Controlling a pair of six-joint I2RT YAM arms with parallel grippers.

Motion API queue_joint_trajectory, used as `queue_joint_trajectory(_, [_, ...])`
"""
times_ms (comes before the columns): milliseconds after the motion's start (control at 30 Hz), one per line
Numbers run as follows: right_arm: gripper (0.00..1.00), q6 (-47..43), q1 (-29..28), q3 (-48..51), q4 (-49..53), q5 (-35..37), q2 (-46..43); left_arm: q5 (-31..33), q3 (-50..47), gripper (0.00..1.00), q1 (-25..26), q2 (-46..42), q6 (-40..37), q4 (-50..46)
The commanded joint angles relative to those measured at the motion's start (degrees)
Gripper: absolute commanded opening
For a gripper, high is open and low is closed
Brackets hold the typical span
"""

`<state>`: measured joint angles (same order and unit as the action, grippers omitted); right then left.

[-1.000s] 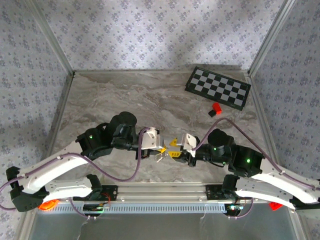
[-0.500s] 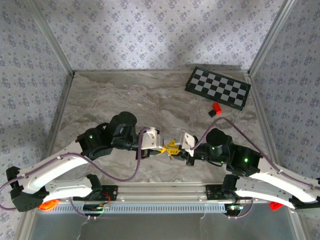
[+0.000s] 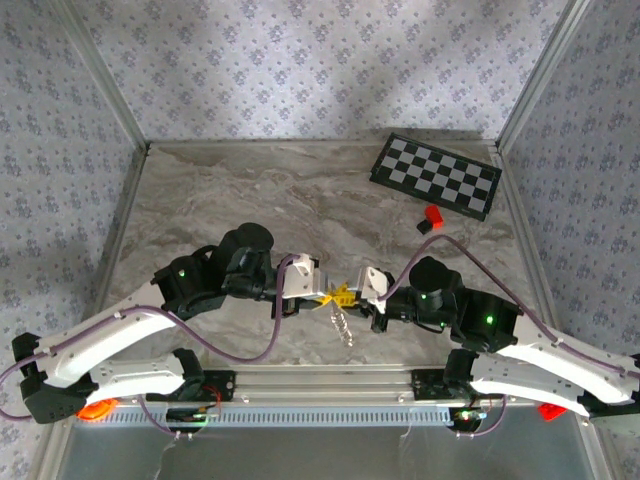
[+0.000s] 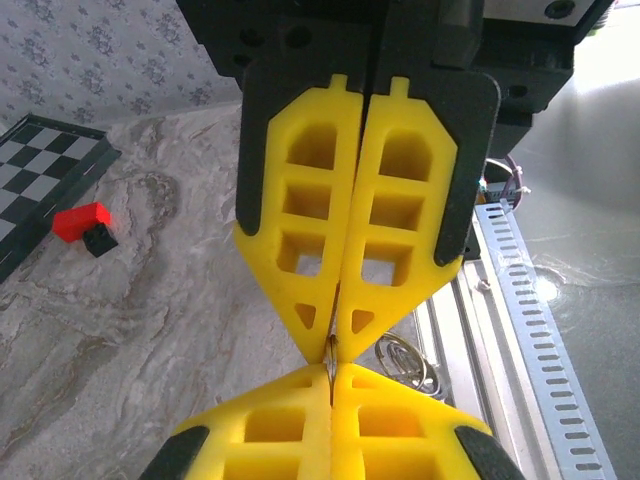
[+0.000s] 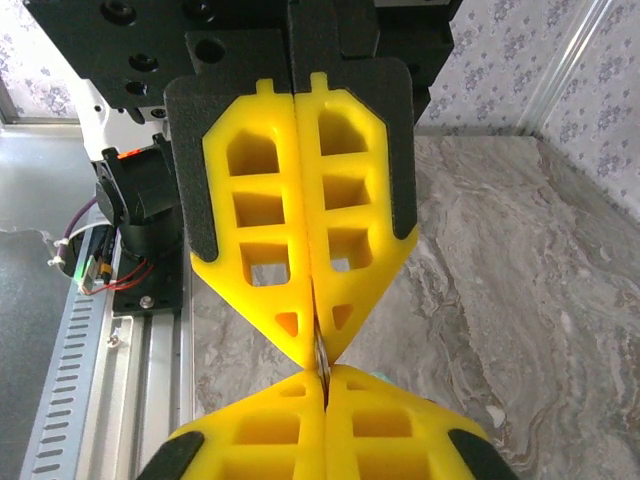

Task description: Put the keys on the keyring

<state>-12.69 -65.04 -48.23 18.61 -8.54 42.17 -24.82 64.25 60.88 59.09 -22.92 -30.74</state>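
The worktop (image 3: 250, 200) is a grey-brown marbled surface, closed in on three sides by walls (image 3: 300, 70) with a pale flowered paper, and slim metal posts (image 3: 100, 80) stand at the corners. At its near edge runs a slotted metal rail (image 3: 330, 382). In the far right corner lies a chequered board (image 3: 436, 176), and just beside it are a small red block (image 3: 433, 214) and a black piece (image 3: 424, 227) (these two are touching). Near the front middle both arms meet tip to tip above the surface. The left jaws are pressed together and pinch the keyring (image 3: 343, 325), which hangs down as a thin silvery chain. The right jaws are also pressed together, with a thin sliver of metal at their tips. I cannot tell what this sliver belongs to.
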Motion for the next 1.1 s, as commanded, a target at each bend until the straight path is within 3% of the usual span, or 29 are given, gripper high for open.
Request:
queue_joint_trajectory(0, [0.00,-0.3,-0.2,0.2,-0.9,1.2,0.3,-2.4,1.0,0.00,0.6,-0.5,0.1,2.0])
queue_joint_trajectory(133, [0.00,-0.3,-0.3,0.6,-1.8,2.8,-1.2,-3.4,0.2,0.03,0.7,-0.5,1.0,3.6])
queue_joint_trajectory(233, [0.00,-0.1,-0.3,1.6,-3.3,2.7,-3.1,-2.5,-1.0,0.31,0.7,-1.5,2.0,5.0])
queue_joint_trajectory(333, [0.00,0.9,-0.3,3.3,-6.2,0.8,-5.0,0.7,-3.6,0.40,0.7,-4.2,4.8,8.2])
queue_joint_trajectory(500, [0.00,4.2,0.0,6.1,-12.3,-3.9,-7.9,2.8,-9.9,0.44,0.7,-10.4,10.9,16.2])
queue_joint_trajectory(667, [0.00,7.9,0.7,8.8,-19.7,-7.8,-10.0,1.0,-14.7,0.41,0.7,-14.3,15.9,23.9])
queue_joint_trajectory(1067, [0.00,13.0,2.0,12.2,-30.8,-11.4,-10.1,-4.1,-16.1,0.32,0.7,-13.8,18.3,31.8])
